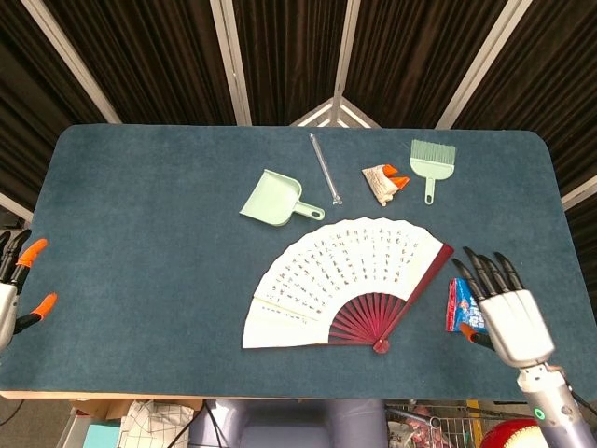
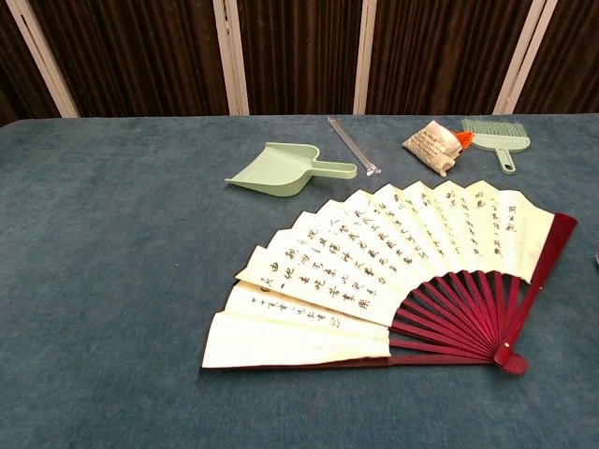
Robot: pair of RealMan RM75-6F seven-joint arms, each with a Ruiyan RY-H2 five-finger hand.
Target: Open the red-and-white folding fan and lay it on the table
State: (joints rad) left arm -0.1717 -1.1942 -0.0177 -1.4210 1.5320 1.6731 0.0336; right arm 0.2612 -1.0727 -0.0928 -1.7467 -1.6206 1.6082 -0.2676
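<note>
Right hand (image 1: 508,313) hovers beside spread fan (image 1: 340,280).

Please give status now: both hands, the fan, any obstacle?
Left hand open, off table edge. Right hand open, holding nothing, over snack packet. Fan spread, flat on table. Nothing obstructing.

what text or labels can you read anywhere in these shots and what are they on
Folding fan: columns of black brush-written characters down each white panel, too small to read.
Crumpled white wrapper near the small brush: faint print, too blurred to read.
Blue snack packet beside the right hand: colourful print, nothing legible.
Dustpan, brush and clear tube: no markings visible.
No text can be quoted as it reads.
</note>
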